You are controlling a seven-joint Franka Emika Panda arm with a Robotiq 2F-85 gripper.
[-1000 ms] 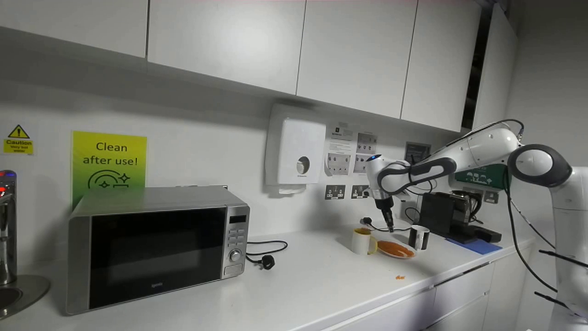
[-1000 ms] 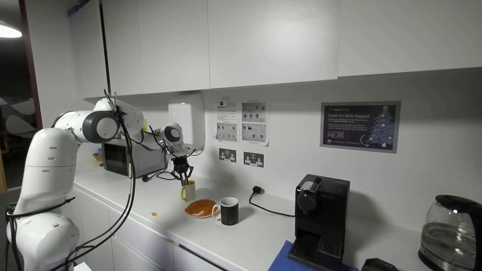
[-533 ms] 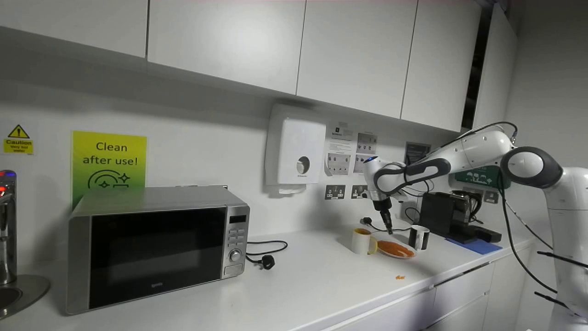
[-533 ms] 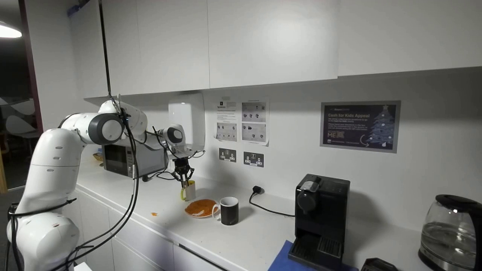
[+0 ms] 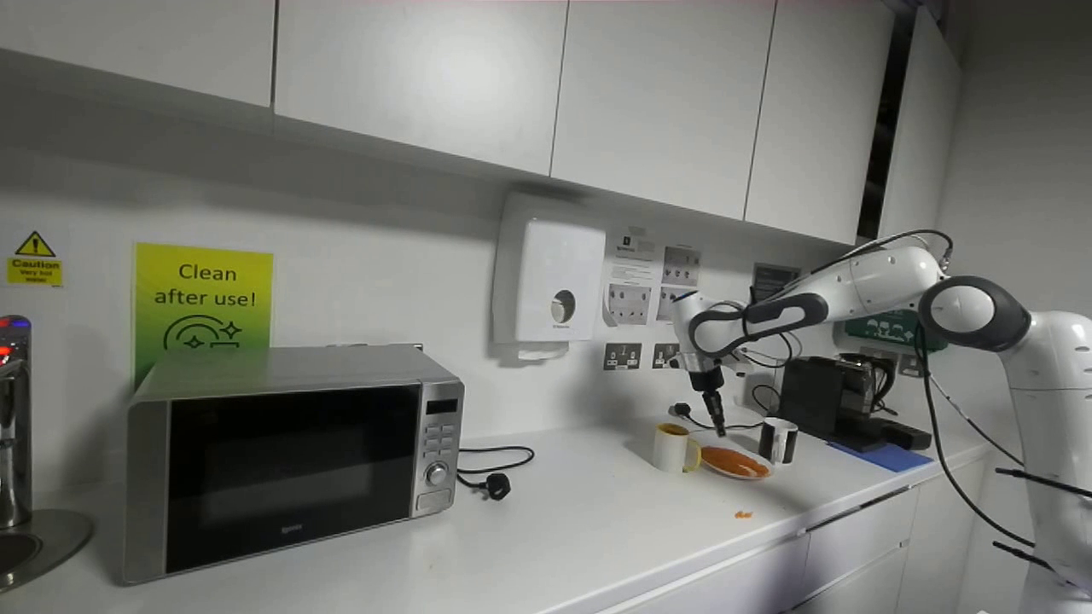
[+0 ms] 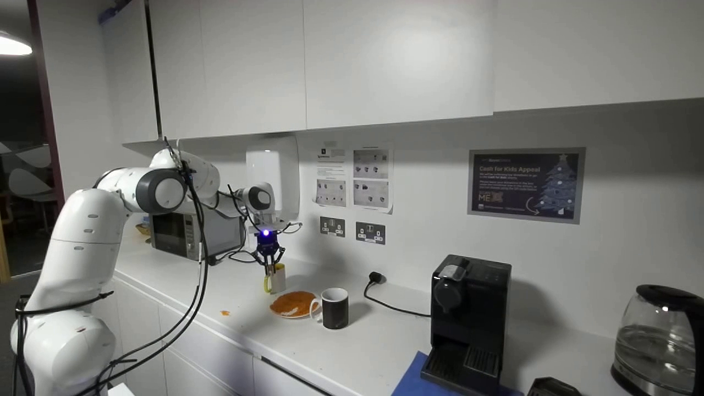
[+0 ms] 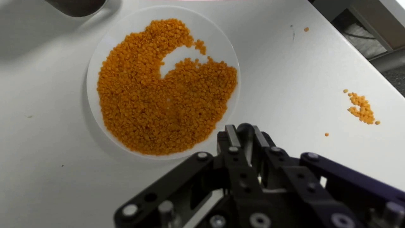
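Note:
In the wrist view my gripper (image 7: 246,136) is shut on a dark round-ended thing (image 7: 245,129) with a shiny stripe along it. Most of its shape is hidden between the fingers, so I cannot tell what it is. Beside the fingertips lies a white plate (image 7: 219,41) covered with small orange lentil-like grains (image 7: 152,107); a curved bare patch shows among them. In an exterior view the gripper (image 5: 721,431) points down above the plate's far side, close to a white mug with a yellow handle (image 5: 670,452). A black-and-white mug (image 6: 335,309) stands at the plate's other side.
A small spill of orange grains (image 7: 363,110) lies near the counter's front edge. A microwave (image 5: 294,465), a black coffee machine (image 6: 470,324) on a blue mat, and a glass jug (image 6: 657,341) share the counter. A cable with a plug (image 6: 375,278) runs along the wall.
The gripper has come down slightly and shifted a little, left in an exterior view. The arm's upper links have leaned with it. A purple light now shows on the gripper. Plate and mugs stay put.

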